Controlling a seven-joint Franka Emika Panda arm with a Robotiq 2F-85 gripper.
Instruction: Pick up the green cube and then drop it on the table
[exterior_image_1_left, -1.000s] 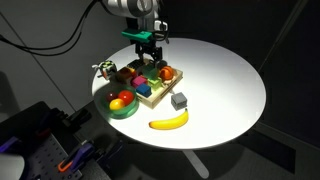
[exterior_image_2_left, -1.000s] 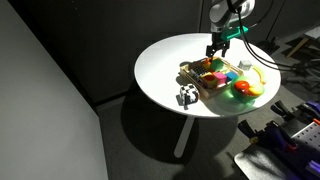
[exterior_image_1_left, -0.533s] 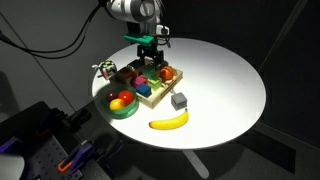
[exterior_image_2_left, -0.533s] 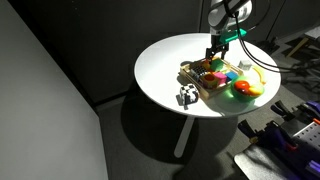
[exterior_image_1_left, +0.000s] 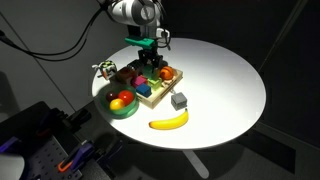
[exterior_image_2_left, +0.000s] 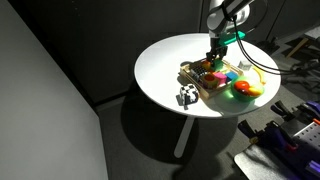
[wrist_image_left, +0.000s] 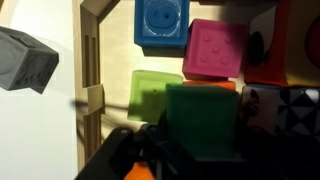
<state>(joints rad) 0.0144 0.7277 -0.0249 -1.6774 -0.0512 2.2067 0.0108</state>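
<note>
We find the bright green cube (wrist_image_left: 203, 122) inside the shallow wooden tray (wrist_image_left: 94, 60), low in the middle of the wrist view and partly in shadow. A paler green patch (wrist_image_left: 148, 95) touches its side; that is another block. Beyond the cube lie a blue block (wrist_image_left: 160, 22) with a round mark on top and a pink dotted block (wrist_image_left: 214, 48) just beside each other, and a red block (wrist_image_left: 268, 55) next to the pink one.

The black Robotiq gripper (exterior_image_1_left: 150, 62) (exterior_image_2_left: 213, 58) hangs low over the tray in both exterior views, and from there the cube shows under it. In the wrist view one dark finger (wrist_image_left: 135, 155) shows just beside the cube's lower corner. The other finger is not clear, so we cannot tell whether the jaws clasp the cube or stand apart from it.

The tray rests on the round white table (exterior_image_1_left: 225, 80) (exterior_image_2_left: 160, 65). A dark grey cube (wrist_image_left: 25, 60) (exterior_image_1_left: 179, 100) sits on the bare top just outside the tray's edge. Near it lie a yellow banana (exterior_image_1_left: 169, 121) and a round green bowl (exterior_image_1_left: 130, 115) holding red and orange pieces. A black-and-white patterned cube (exterior_image_2_left: 186, 96) (exterior_image_1_left: 102, 70) stands by the tray's other side.
</note>
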